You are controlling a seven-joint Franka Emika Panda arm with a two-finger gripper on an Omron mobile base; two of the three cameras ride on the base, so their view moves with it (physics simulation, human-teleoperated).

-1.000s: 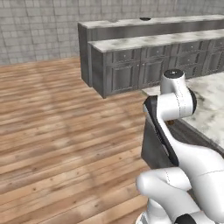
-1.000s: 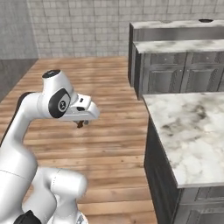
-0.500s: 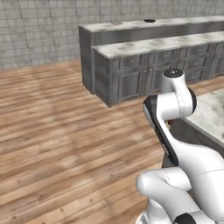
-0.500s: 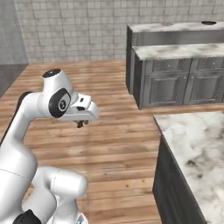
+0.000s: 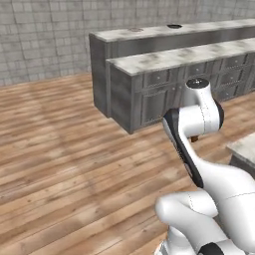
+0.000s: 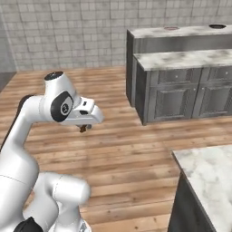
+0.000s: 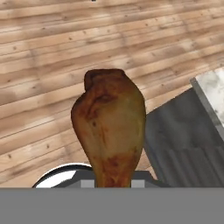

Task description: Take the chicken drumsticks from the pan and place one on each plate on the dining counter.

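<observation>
My gripper (image 6: 83, 125) is shut on a chicken drumstick (image 7: 109, 127), an orange-brown piece that hangs below the hand (image 6: 83, 130) over the wooden floor. In the left base view my own arm hides most of the drumstick (image 5: 194, 139). In the hand view the meat stands between the fingertips. The dining counter (image 5: 149, 34) (image 6: 181, 32) stands ahead, long and marble-topped. Two round plates lie on it, one dark (image 5: 174, 26) (image 6: 217, 26) and one paler (image 5: 135, 30) (image 6: 171, 28). The pan is out of view.
A lower marble counter with grey cabinet doors (image 5: 164, 94) (image 6: 181, 93) runs along the front of the dining counter. A marble-topped corner (image 6: 208, 172) (image 5: 245, 145) sits close on my right. Open wooden floor (image 5: 64, 149) lies to the left and ahead.
The whole picture has shifted, so the base has moved: the near marble corner has slid to the lower right. The arm keeps its pose with the drumstick held.
</observation>
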